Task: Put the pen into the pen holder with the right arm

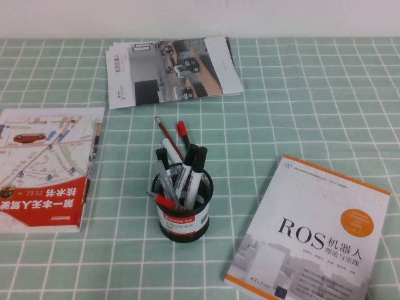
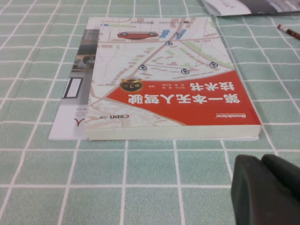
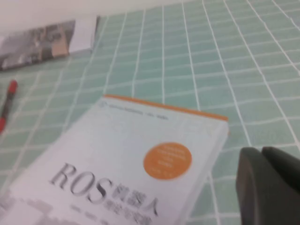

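The black mesh pen holder (image 1: 182, 215) stands mid-table with a red-and-white label on its front. It holds white markers with black caps (image 1: 195, 167); a thin red pencil (image 1: 167, 134) lies on the table behind it. The pen's red cap (image 1: 182, 130) lies on the table behind the bunch, its black barrel pointing toward the cup, lower part hidden. Its red cap also shows in the right wrist view (image 3: 9, 91). A red piece (image 1: 164, 200) lies at the cup's front rim. My left gripper (image 2: 265, 187) is shut, empty, near the red book. My right gripper (image 3: 269, 185) is shut, empty, beside the ROS book. Neither shows in the high view.
A red-and-white map book (image 1: 44, 165) lies at the left, on a thin booklet (image 2: 68, 93). A white ROS book (image 1: 312, 234) lies at the right front. Brochures (image 1: 172, 69) lie at the back. The table has a green checked cloth (image 1: 300, 106).
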Controlling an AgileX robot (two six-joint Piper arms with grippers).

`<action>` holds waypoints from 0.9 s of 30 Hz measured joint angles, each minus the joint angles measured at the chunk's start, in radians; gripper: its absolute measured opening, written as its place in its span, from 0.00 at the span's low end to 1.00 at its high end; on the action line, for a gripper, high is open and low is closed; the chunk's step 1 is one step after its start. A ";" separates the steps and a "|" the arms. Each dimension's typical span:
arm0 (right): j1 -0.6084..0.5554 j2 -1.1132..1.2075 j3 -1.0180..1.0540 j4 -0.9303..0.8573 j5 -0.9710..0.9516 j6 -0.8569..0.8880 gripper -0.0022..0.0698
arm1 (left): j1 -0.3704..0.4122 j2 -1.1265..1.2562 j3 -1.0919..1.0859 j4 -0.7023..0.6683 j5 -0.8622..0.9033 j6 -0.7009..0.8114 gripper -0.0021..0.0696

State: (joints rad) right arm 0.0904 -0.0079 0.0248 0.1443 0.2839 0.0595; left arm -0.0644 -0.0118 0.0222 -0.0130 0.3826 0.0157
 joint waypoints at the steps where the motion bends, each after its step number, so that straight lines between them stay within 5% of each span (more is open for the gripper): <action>1: 0.000 0.000 0.000 0.000 0.000 0.000 0.00 | 0.000 0.000 0.000 0.000 0.000 0.000 0.02; 15: 0.000 0.000 0.000 0.337 -0.219 0.000 0.00 | 0.000 0.000 0.000 0.000 0.000 0.000 0.02; 27: 0.000 0.091 -0.005 0.467 -0.101 0.000 0.00 | 0.000 0.000 0.000 0.000 0.000 0.000 0.02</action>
State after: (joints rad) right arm 0.0904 0.0832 0.0195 0.6112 0.1827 0.0595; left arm -0.0644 -0.0118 0.0222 -0.0130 0.3826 0.0157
